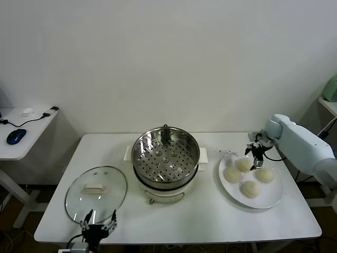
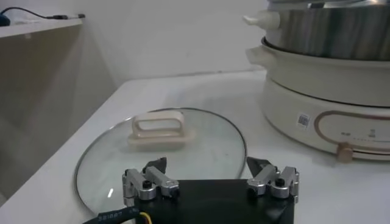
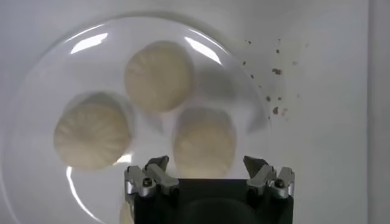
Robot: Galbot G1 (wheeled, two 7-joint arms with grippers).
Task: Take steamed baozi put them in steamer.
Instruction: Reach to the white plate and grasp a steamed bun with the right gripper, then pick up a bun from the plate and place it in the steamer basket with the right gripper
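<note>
Fingers (image 2: pixel 149 178) of the left gripper (image 1: pixel 98 227) are standing spread apart with nothing between them, hanging low at the table's (image 1: pixel 174 219) near edge, just short of the glass lid (image 1: pixel 96 193). That lid is lying flat on the table with its white handle (image 2: pixel 159 130) up; in the left wrist view its near rim is passing out of sight behind the gripper body. Just beyond and beside it, the steamer (image 1: pixel 165 162) is sitting mid-table on its white base, its steel basket showing only the perforated floor and holding no buns; the left wrist view is cutting off its top. Over on the robot's right, the white plate (image 1: pixel 250 181) is carrying four steamed baozi (image 1: pixel 250 188), close together, none touching the steamer. The right gripper (image 1: pixel 257 157) is hovering over the plate's far part, at the farthest bun, fingers (image 3: pixel 153 174) spread wide and gripping nothing. In the right wrist view only three buns are showing whole; the fourth is peeking out as a sliver at the gripper body's edge. Whether the fingertips are touching a bun cannot be told. Dark specks (image 3: pixel 275 91) are lying scattered on the table just past the plate's rim.
</note>
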